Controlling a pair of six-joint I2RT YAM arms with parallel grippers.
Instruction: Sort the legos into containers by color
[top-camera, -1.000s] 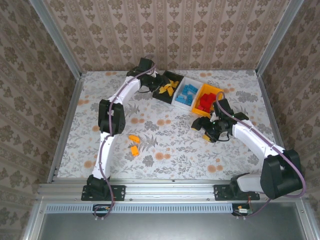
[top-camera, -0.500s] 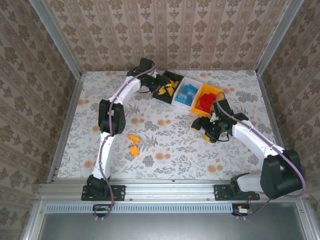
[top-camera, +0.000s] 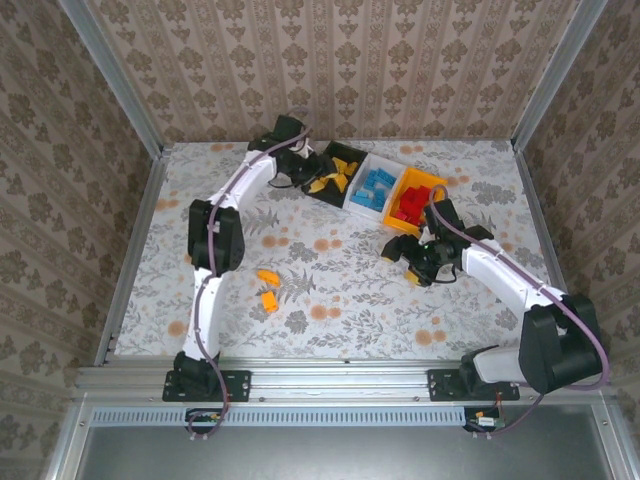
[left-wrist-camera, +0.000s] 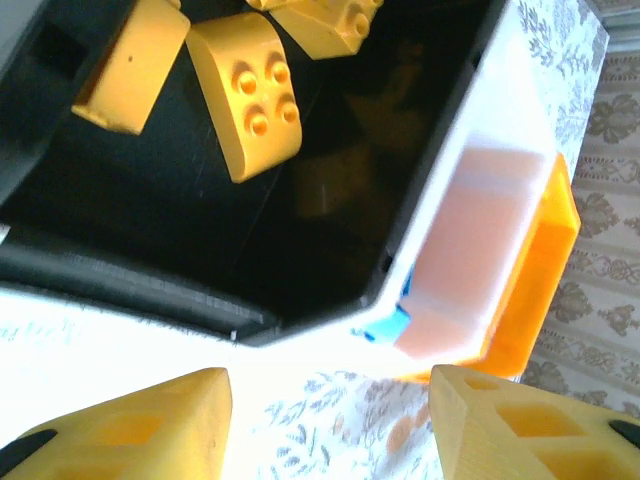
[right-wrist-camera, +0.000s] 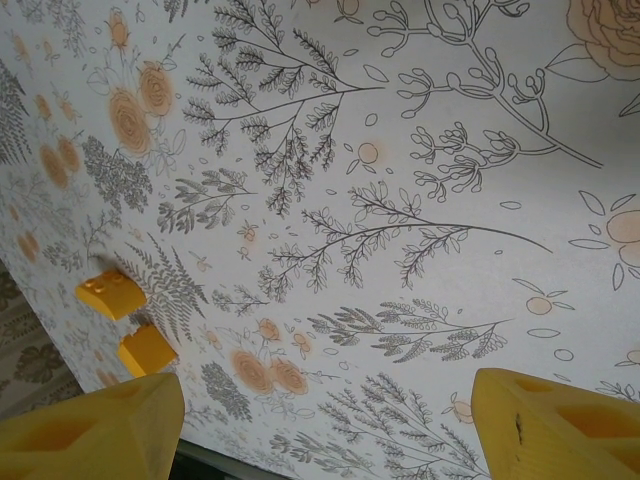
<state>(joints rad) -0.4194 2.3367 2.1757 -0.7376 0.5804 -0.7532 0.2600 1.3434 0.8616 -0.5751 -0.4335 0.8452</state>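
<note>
Black plastic rectangular bin (top-camera: 352, 151) sits at the far middle of the floral-print tabletop (top-camera: 330, 330) and holds several orange-yellow plastic lego bricks (left-wrist-camera: 250, 100). Touching its right side is the white plastic rectangular bin (left-wrist-camera: 445, 170) with blue plastic lego bricks (top-camera: 376, 188) inside. Next in the row is the orange-yellow plastic rectangular bin (left-wrist-camera: 555, 220), holding red plastic lego bricks (top-camera: 408, 207). The three bins are side by side in a slanted row. The left gripper (left-wrist-camera: 328, 400) hangs at the black bin's near-left edge. Its jaws are parted to a medium gap with nothing between them, and the wrist view shows bare tabletop and the bin wall under them. The right gripper (right-wrist-camera: 327, 400) is low over the tabletop, near the orange-yellow bin's near side. Its jaws are wide apart and empty, over bare floral print. Two loose orange-yellow lego bricks remain outside the bins. One brick (top-camera: 267, 274) and a second brick (top-camera: 270, 298) lie close together on the tabletop left of centre. They are well apart from the bins and from both grippers. The right wrist view shows them at its far left edge (right-wrist-camera: 110, 293).
</note>
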